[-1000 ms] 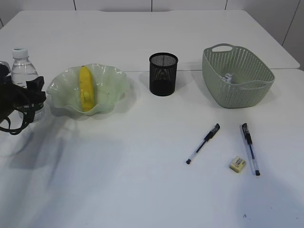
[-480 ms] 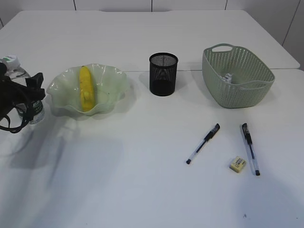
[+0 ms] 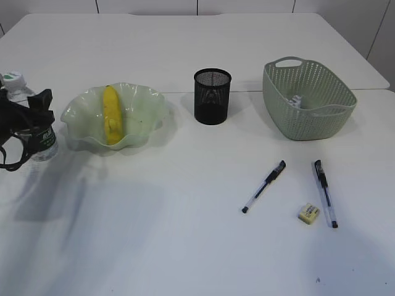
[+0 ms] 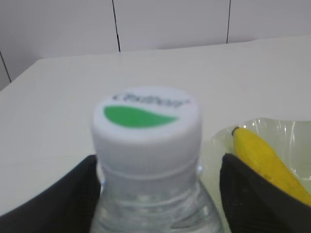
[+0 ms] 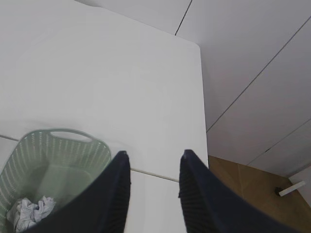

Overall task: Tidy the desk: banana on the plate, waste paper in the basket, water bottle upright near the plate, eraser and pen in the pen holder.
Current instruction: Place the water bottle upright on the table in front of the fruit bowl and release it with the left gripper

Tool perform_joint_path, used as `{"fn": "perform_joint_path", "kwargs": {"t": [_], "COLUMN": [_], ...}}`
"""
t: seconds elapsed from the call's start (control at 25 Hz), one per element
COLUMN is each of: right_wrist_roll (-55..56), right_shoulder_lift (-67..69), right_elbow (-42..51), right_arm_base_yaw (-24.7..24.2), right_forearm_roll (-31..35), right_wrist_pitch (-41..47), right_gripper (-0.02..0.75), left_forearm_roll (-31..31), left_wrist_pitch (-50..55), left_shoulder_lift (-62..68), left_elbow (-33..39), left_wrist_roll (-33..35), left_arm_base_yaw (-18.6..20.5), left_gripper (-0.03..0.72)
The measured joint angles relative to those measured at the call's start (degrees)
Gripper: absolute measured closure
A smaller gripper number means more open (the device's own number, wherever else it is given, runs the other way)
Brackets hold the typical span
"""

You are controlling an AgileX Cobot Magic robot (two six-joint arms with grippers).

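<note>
Two gel pens (image 3: 264,186) (image 3: 325,192) and a yellowish eraser (image 3: 308,213) lie nearest on the white desk (image 3: 185,234), at about four o'clock from its middle. At nine o'clock, the left gripper (image 3: 28,126) stands spread around the water bottle (image 3: 31,123), its black fingers (image 4: 248,199) flanking the neck below the white cap (image 4: 146,127), gaps visible on both sides. Just at the bottle's three o'clock the banana (image 3: 111,114) rests in the ruffled glass plate (image 3: 148,114). Farther back sit the black mesh pen holder (image 3: 212,96) and, at two o'clock, the green basket (image 3: 308,98) holding crumpled paper (image 5: 29,212). The right gripper (image 5: 151,194) hangs to the near right of it, partly spread, pinching nothing.
</note>
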Motion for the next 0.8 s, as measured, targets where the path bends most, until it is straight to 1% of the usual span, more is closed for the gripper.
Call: {"fn": "perform_joint_path", "kwargs": {"t": [0.28, 0.52, 0.8], "right_wrist_roll": [0.00, 0.00, 0.00], "right_shoulder_lift": [0.00, 0.00, 0.00], "right_elbow": [0.00, 0.00, 0.00], "right_arm_base_yaw": [0.00, 0.00, 0.00], "right_forearm_roll": [0.19, 0.19, 0.19], "right_wrist_pitch": [0.00, 0.00, 0.00], "right_gripper": [0.477, 0.477, 0.477], "left_forearm_roll": [0.00, 0.45, 0.90], "left_wrist_pitch": [0.89, 6.35, 8.71], "left_shoulder_lift": [-3.71, -6.71, -12.96], "left_elbow": [0.39, 0.73, 3.57], "left_wrist_roll": [0.00, 0.00, 0.00], "left_arm_base_yaw": [0.00, 0.00, 0.00], "left_gripper": [0.148, 0.148, 0.148]}}
